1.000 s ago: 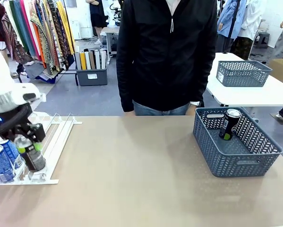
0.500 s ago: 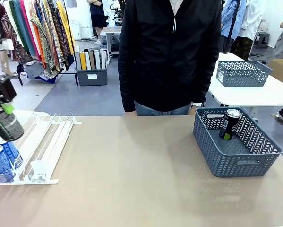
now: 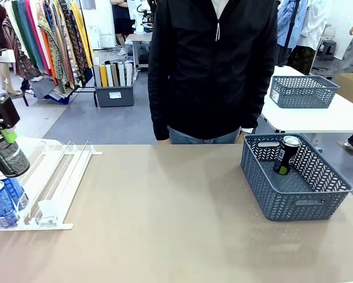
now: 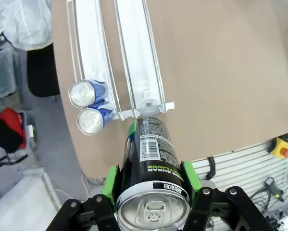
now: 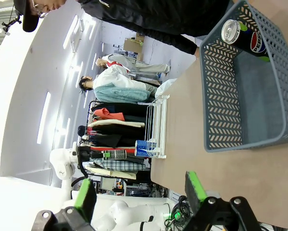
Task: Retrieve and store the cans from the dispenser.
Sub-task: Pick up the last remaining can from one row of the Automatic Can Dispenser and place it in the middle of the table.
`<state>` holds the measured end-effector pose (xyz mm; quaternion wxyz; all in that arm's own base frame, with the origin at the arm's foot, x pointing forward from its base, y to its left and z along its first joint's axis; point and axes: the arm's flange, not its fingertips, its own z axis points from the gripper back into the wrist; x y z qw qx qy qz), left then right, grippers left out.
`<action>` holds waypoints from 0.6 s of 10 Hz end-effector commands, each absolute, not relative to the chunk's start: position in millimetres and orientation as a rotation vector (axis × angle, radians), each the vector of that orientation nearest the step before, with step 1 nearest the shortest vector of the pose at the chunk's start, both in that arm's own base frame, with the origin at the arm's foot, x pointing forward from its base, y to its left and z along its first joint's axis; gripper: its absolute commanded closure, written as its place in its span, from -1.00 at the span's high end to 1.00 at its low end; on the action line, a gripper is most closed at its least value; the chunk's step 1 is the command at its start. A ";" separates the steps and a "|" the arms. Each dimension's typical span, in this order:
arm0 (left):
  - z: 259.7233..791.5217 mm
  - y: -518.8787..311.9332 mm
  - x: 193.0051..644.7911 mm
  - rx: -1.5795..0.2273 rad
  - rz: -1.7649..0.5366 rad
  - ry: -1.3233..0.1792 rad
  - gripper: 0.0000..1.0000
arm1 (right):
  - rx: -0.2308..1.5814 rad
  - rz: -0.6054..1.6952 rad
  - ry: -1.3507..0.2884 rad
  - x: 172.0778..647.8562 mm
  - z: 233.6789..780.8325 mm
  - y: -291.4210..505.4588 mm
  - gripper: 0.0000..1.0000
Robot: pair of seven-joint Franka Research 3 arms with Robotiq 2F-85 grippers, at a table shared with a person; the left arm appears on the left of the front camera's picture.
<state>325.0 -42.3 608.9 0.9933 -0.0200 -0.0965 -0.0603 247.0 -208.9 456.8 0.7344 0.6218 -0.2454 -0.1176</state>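
Above the white rack (image 3: 63, 171), the left gripper (image 3: 7, 139) is clamped on a black can (image 3: 10, 158), lifted clear, where a second ago it was low at the rack's front stop. A leaning can (image 3: 287, 154) is already stored in the grey basket (image 3: 294, 203), and two blue cans (image 3: 2, 201) wait in the rack. The right gripper (image 5: 139, 185) hangs with its fingers apart.

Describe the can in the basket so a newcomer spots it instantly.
Right end of the table: a blue-grey lattice basket. Inside, by its far wall, leans a black can with a silver top. The blue cans sit in the white rack, and the other black can is in the left gripper.
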 end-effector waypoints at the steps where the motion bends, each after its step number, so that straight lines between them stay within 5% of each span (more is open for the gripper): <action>1: 609.9 -38.6 324.6 -0.044 -0.113 -0.196 -1.00 | 1.372 -0.237 -0.555 247.2 459.2 -210.5 1.00; 6: 578.3 -250.6 408.0 -0.109 -0.442 -0.284 -1.00 | 1.372 -0.237 -0.555 247.2 459.2 -210.5 1.00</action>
